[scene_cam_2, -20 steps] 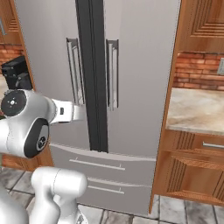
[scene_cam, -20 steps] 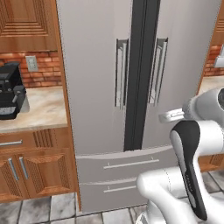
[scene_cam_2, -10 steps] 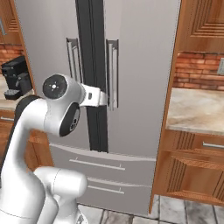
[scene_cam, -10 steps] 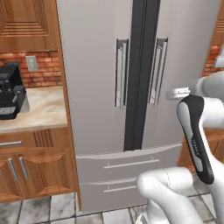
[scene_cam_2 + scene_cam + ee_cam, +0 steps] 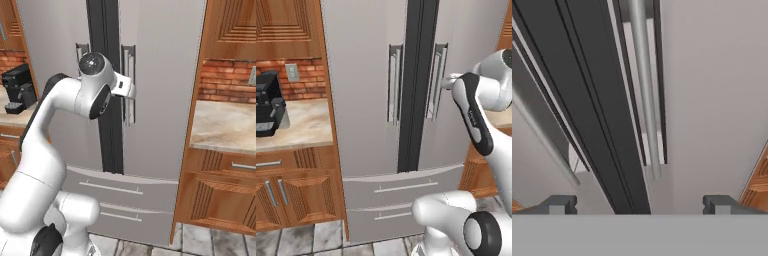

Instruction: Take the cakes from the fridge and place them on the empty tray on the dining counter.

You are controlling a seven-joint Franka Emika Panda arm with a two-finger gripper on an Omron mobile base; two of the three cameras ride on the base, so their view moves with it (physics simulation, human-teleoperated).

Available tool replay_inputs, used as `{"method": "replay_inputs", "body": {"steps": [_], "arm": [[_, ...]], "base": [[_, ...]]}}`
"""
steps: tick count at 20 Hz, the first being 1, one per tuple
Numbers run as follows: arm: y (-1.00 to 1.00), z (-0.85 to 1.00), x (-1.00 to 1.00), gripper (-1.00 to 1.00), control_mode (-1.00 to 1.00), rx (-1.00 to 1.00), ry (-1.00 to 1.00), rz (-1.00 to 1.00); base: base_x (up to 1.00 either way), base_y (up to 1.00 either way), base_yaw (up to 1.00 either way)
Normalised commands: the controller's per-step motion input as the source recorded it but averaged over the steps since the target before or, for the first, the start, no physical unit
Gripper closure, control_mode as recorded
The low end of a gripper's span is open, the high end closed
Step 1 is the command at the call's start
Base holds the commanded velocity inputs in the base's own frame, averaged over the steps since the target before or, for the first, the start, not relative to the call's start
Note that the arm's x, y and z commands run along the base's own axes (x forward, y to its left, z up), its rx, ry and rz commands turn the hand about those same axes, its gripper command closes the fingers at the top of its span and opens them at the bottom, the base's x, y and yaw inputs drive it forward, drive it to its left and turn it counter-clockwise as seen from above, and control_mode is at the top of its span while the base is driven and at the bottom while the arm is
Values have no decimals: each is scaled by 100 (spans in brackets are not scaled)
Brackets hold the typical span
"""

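The tall silver-grey double-door fridge stands shut between brown wood cabinets, both doors closed against its dark centre strip and two drawers below. To its left a beige stone counter carries a black coffee machine; another stretch of the same counter lies to its right. The white arm reaches up toward the right-hand door's vertical bar handle. The pincer faces that handle from near, its fingertips spread wide apart, holding nothing.
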Motion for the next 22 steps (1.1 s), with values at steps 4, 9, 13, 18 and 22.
{"method": "replay_inputs", "body": {"steps": [4,9,13,18,22], "arm": [[0,-12,77,-100,-100,0,-8,0],[0,-33,74,-100,-100,0,-16,0],[0,-20,68,-100,-100,0,-8,0],[-21,0,59,-100,-100,0,4,0],[-29,0,54,-100,-100,0,1,0]], "base": [[0,0,0],[0,0,0],[0,0,0],[0,0,0],[0,0,0]]}}
